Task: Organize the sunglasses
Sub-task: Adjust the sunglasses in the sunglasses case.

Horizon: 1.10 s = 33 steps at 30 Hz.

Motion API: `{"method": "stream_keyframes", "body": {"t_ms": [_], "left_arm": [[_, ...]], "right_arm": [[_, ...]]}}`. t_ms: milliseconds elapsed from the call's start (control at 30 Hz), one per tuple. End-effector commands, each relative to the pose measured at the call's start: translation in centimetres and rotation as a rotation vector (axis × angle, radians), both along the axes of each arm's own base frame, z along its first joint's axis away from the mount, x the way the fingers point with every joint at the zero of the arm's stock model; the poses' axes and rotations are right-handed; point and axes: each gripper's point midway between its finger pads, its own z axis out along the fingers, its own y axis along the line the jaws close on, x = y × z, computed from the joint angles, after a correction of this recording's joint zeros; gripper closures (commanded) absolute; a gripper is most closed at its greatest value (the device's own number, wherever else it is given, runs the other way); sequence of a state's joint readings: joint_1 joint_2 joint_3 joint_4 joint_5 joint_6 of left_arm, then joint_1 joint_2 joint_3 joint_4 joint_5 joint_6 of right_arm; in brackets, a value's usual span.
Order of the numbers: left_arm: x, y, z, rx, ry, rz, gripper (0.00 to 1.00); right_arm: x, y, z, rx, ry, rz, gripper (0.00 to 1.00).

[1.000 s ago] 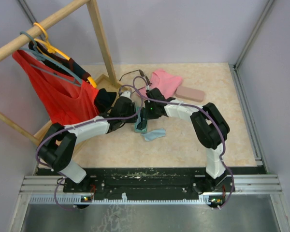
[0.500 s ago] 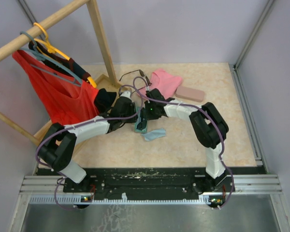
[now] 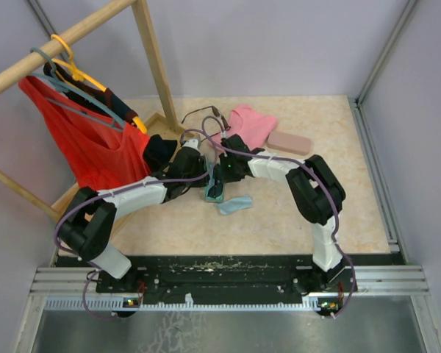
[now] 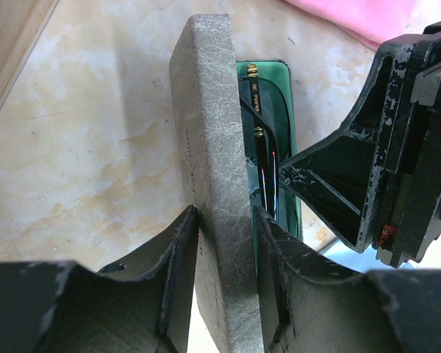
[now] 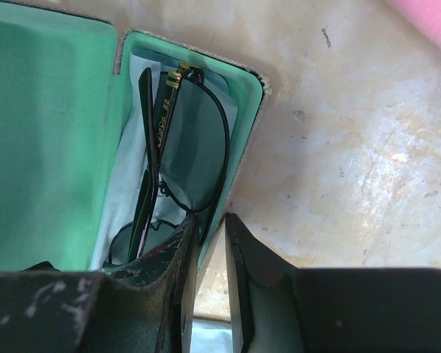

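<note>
Because your left gripper (image 4: pixel 220 228) clamps the lid (image 4: pixel 206 110) upright, the sunglasses (image 5: pixel 164 110) can settle in the case (image 5: pixel 253 81). Your right gripper (image 5: pixel 212 243) hovers narrowed at its rim; whether it grips anything, you cannot tell.

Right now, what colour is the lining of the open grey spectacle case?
The open grey spectacle case is lined mint green; clearest in the right wrist view.

The case lid (image 4: pixel 209 184) is grey, matt and fibrous, like felt, and the case lining (image 5: pixel 51 132) is a smooth matt green. The sunglasses (image 5: pixel 191 151) have thin, glossy dark metal rims with a gold hinge. The table (image 5: pixel 338 162) is smooth, marbled beige with a faint sheen. The right gripper (image 5: pixel 209 235) has matt black plastic fingers (image 5: pixel 268 283), scuffed pale.
</note>
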<state>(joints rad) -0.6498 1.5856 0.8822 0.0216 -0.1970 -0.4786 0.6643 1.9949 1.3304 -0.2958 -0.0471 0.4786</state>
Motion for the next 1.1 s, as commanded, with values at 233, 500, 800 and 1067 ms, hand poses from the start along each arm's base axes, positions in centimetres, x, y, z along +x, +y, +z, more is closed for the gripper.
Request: {"method": "stream_keyframes", "body": {"t_ms": [233, 500, 800, 1067], "left_arm": [[0.4, -0.7, 1.1, -0.028, -0.021, -0.021, 0.59], [0.4, -0.8, 1.2, -0.033, -0.023, -0.023, 0.59], [0.3, -1.0, 1.2, -0.037, -0.022, -0.030, 0.59], [0.3, -0.9, 1.0, -0.037, -0.020, -0.029, 0.59]], "right_arm": [[0.3, -1.2, -2.2, -0.163, 0.019, 0.017, 0.78], [-0.2, -1.7, -3.5, -0.249, 0.045, 0.034, 0.78], [-0.7, -1.6, -4.5, -0.305, 0.073, 0.066, 0.75], [-0.8, -1.5, -4.6, -0.308, 0.076, 0.080, 0.64]]}}
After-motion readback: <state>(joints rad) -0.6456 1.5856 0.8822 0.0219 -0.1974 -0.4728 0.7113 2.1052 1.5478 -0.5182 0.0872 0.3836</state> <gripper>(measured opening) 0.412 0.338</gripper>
